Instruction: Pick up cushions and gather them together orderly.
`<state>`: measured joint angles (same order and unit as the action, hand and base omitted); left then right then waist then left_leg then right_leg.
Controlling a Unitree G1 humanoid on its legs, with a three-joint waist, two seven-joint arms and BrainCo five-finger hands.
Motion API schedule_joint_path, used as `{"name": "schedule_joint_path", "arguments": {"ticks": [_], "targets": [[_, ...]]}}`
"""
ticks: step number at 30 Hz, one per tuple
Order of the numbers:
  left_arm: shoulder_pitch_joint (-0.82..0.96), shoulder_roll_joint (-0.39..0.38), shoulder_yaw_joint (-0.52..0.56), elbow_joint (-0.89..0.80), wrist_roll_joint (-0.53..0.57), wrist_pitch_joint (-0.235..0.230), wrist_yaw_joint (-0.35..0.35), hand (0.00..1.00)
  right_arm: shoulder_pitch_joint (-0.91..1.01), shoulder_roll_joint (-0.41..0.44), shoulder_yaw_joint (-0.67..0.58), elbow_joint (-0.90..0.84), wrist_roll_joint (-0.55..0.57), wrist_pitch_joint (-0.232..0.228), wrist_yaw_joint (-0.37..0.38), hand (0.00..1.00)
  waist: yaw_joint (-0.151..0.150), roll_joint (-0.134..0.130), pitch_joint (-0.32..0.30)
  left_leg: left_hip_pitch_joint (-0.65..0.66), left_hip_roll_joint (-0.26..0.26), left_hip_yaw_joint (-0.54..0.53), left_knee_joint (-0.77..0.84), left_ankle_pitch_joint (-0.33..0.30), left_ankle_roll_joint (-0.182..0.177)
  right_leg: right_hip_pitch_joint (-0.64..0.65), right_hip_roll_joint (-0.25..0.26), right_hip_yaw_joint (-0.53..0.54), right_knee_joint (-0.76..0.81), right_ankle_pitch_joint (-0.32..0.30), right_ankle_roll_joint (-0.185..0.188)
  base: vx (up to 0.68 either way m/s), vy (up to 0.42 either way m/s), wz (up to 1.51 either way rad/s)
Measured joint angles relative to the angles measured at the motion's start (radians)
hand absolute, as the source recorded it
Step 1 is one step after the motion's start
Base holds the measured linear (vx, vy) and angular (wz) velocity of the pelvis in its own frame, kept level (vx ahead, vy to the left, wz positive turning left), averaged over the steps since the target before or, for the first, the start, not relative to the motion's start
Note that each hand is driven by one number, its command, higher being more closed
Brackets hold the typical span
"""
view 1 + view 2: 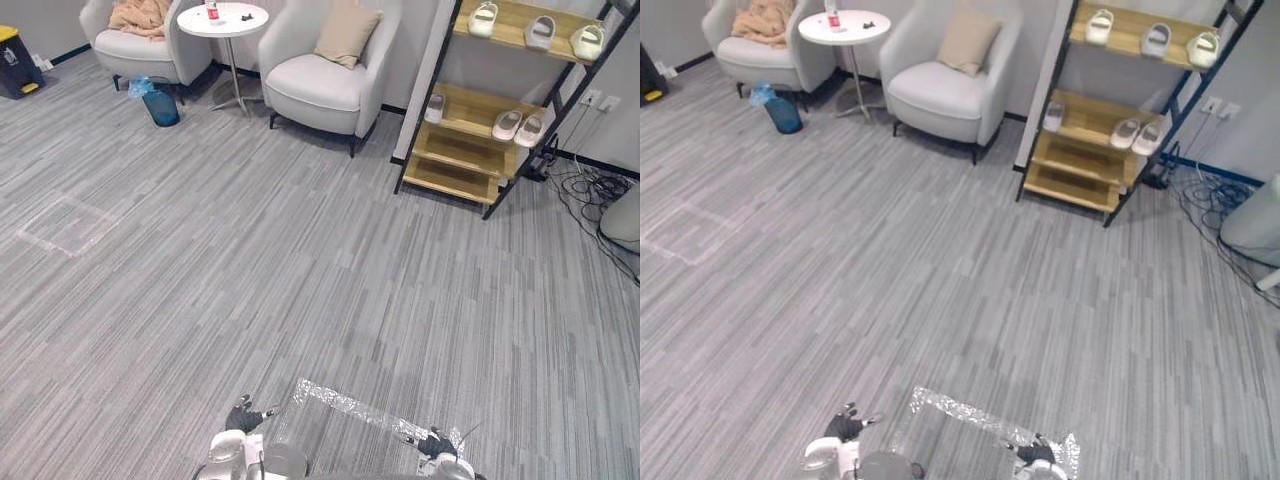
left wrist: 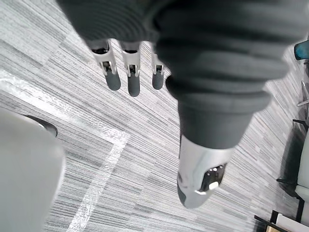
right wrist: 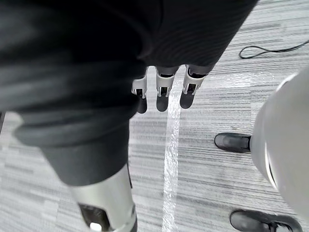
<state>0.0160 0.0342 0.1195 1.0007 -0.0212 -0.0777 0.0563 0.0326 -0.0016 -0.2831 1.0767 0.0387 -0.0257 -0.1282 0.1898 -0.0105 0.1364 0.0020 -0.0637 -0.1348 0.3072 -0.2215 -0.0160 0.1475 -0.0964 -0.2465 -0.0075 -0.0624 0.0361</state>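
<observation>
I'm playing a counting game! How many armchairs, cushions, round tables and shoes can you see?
Armchairs: 2
Cushions, the tan one on an armchair: 1
Round tables: 1
Shoes, all on the shelf: 6
Total: 10

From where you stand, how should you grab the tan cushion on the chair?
Come from the front, where the armchair is open; its back and arms block the other sides. The tan cushion leans upright against the back, so probably pinch its free top edge.
</observation>
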Motion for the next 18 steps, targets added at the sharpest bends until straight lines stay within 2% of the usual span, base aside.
{"name": "schedule_joint_path", "arguments": {"ticks": [7, 13, 18], "targets": [[0.001, 0.006, -0.025, 0.014, 0.000, -0.001, -0.001, 0.00, 0.009, -0.012, -0.019, 0.011, 0.000, 0.000, 0.001, 0.00, -0.010, 0.009, -0.005, 0.029, 0.001, -0.039, -0.059, 0.016, 0.024, 0.013, 0.010, -0.003, -0.025, 0.016, 0.010, -0.04, -0.012, 0.02], [0.005, 0.010, -0.033, 0.014, -0.001, -0.002, -0.002, 0.00, 0.009, -0.019, -0.018, 0.014, 0.000, 0.000, 0.001, 0.00, -0.015, 0.013, -0.006, 0.043, -0.001, -0.039, -0.132, 0.070, 0.020, -0.006, 0.003, 0.007, -0.031, 0.045, 0.010, -0.10, 0.012, -0.02], [0.007, 0.014, -0.068, 0.014, 0.000, -0.002, -0.002, 0.00, 0.010, -0.032, -0.017, 0.014, 0.000, 0.000, 0.001, 0.00, -0.022, 0.022, -0.009, 0.054, 0.002, -0.040, -0.166, 0.089, 0.014, -0.010, 0.003, 0.011, -0.031, 0.050, 0.010, -0.08, 0.006, -0.02]]}}
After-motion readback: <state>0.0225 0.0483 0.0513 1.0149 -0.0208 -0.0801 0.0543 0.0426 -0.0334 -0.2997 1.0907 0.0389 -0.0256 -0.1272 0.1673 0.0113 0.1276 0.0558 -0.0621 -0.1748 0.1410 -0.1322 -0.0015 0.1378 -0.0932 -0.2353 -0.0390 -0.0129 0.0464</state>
